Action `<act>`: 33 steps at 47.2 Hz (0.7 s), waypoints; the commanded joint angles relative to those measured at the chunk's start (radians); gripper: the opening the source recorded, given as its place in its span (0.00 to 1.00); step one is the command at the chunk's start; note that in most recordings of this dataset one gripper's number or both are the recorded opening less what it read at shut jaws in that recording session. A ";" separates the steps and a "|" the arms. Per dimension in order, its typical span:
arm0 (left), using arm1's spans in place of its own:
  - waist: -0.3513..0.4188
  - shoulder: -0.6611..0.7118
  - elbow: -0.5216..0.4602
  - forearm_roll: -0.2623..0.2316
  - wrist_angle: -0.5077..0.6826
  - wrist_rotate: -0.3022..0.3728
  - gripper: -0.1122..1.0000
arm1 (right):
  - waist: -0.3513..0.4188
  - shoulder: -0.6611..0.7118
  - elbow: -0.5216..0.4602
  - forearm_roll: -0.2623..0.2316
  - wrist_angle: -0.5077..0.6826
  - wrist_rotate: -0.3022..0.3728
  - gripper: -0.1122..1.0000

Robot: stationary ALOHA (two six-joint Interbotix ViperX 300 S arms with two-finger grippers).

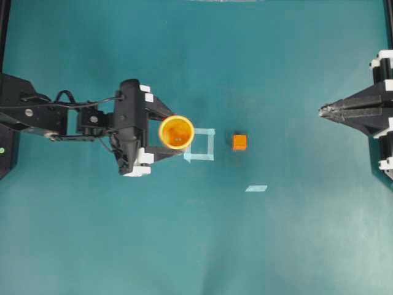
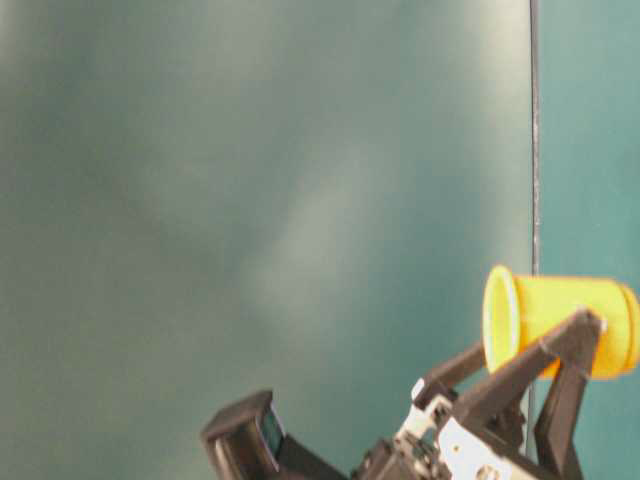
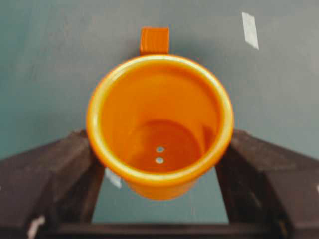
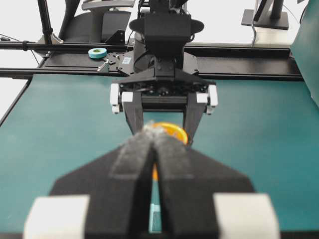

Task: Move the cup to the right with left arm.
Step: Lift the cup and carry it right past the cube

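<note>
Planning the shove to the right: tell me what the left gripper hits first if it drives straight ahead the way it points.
Probably the orange cube. The left gripper, shut on the cup, points along that line; if the cup is lifted, as it seems, it might pass over.

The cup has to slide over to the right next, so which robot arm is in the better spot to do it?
Left. The left gripper already has its fingers on both sides of the yellow-orange cup, beside the tape square. The right gripper sits shut at the table's far right edge.

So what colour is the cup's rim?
The cup rim is lighter yellow than its orange inside, seen best from the left wrist view.
</note>
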 commanded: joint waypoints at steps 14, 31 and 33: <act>-0.002 0.069 -0.152 0.005 0.032 0.009 0.70 | 0.000 -0.009 -0.052 0.003 0.058 0.000 0.10; -0.002 0.156 -0.304 0.012 0.064 0.011 0.70 | -0.002 -0.015 -0.060 0.002 0.071 0.000 0.10; -0.002 0.167 -0.321 0.012 0.071 0.011 0.70 | -0.002 -0.015 -0.060 0.003 0.069 0.000 0.10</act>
